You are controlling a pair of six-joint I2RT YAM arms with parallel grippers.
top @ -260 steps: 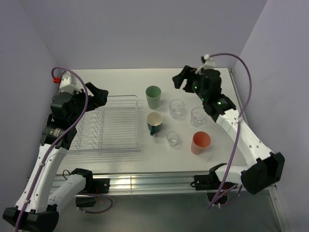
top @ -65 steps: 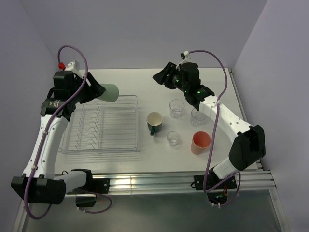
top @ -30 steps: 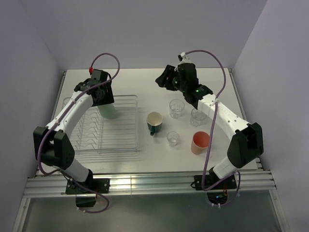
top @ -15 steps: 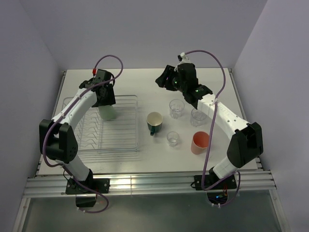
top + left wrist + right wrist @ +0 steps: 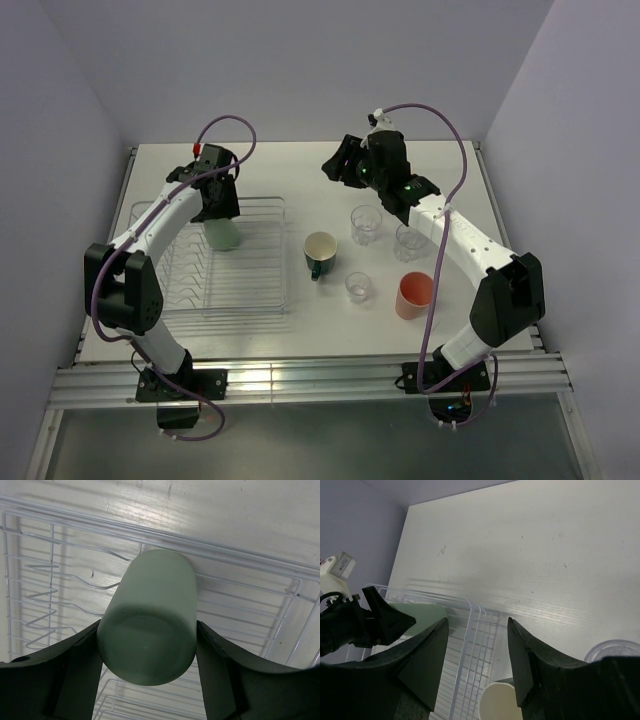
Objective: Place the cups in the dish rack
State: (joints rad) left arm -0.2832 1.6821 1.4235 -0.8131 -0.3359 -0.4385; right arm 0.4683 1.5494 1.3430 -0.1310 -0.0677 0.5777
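My left gripper (image 5: 219, 212) is shut on the pale green tumbler (image 5: 223, 233), held mouth down over the far right part of the dish rack (image 5: 262, 296). In the left wrist view the tumbler (image 5: 150, 620) shows its base between my fingers (image 5: 80, 670), with the rack wires (image 5: 240, 560) below; whether its rim touches them I cannot tell. My right gripper (image 5: 336, 167) hangs open and empty above the far table. The teal mug (image 5: 320, 252), three clear glasses (image 5: 366, 224) (image 5: 409, 240) (image 5: 358, 287) and the salmon-pink tumbler (image 5: 415, 294) stand on the table right of the rack.
The right wrist view looks past its open fingers (image 5: 522, 660) at the rack corner (image 5: 475, 615), the mug's cream rim (image 5: 497, 702) and a glass rim (image 5: 615, 650). Walls close in the white table (image 5: 280, 160) at the back and on both sides.
The left gripper has carried the green tumbler over from the table, settling it mouth down over the rack's far right part. The right arm has moved left and slightly down.
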